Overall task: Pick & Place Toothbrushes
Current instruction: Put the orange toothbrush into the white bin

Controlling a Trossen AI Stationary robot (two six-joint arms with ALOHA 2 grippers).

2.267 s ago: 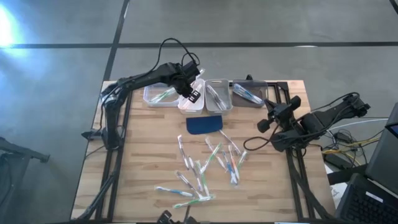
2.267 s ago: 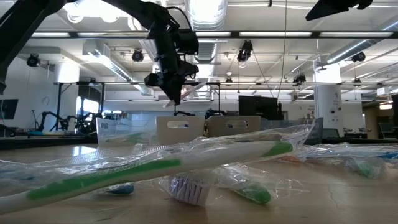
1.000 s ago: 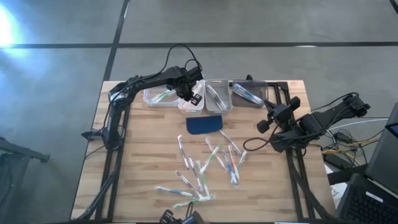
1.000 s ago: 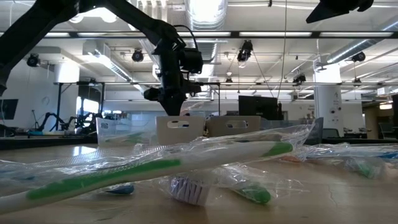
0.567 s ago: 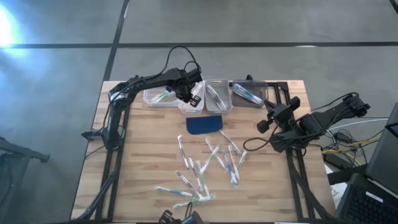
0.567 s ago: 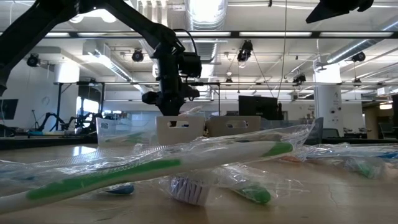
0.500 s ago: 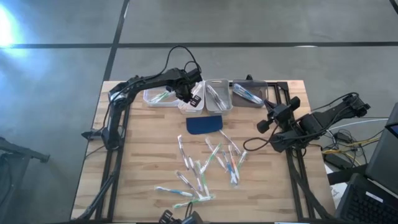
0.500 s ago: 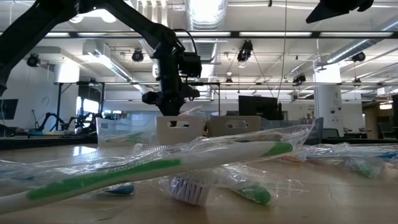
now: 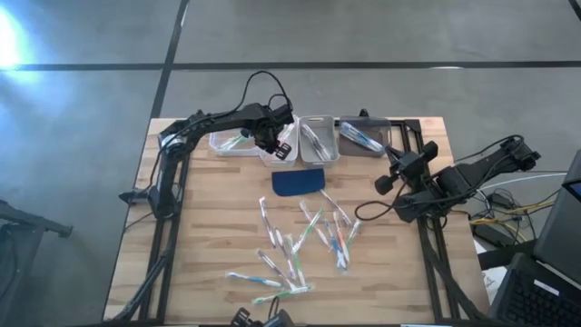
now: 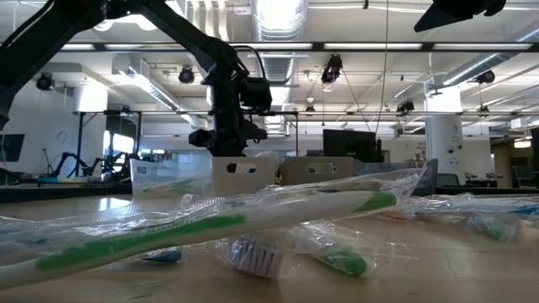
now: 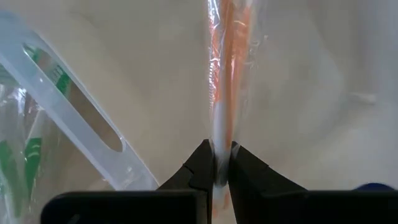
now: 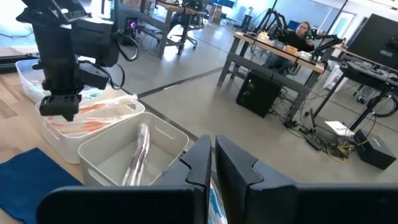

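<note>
Several plastic-wrapped toothbrushes (image 9: pixel 304 241) lie scattered on the wooden table's near half, and they fill the low view's foreground (image 10: pixel 210 223). My left gripper (image 9: pixel 270 138) is down in the white bin (image 9: pixel 283 153) at the far edge. It is shut on an orange-accented wrapped toothbrush (image 11: pixel 227 68). The right wrist view shows it over that bin (image 12: pixel 59 106), which holds more orange toothbrushes (image 12: pixel 93 121). My right gripper (image 12: pixel 211 158) is shut on nothing. It waits raised off the table's right side (image 9: pixel 392 177). My left gripper pinches the wrapped orange toothbrush by its white handle end (image 11: pixel 219 146) between the two fingers (image 11: pixel 202 165). It reaches down into the white bin from above. The toothbrush stretches straight ahead of the fingers over the bin's pale floor; I cannot tell whether it rests there.
Four bins stand in a row at the far edge: a clear one with green toothbrushes (image 9: pixel 230 141), the white one, a grey one (image 9: pixel 318 138) and a dark one with blue toothbrushes (image 9: pixel 363 136). A dark blue pad (image 9: pixel 300 181) lies just in front of them.
My left gripper has sunk lower into the white bin and drifted slightly toward the table's left, staying shut on the orange toothbrush, which has gone down with it. My right arm has kept still.
</note>
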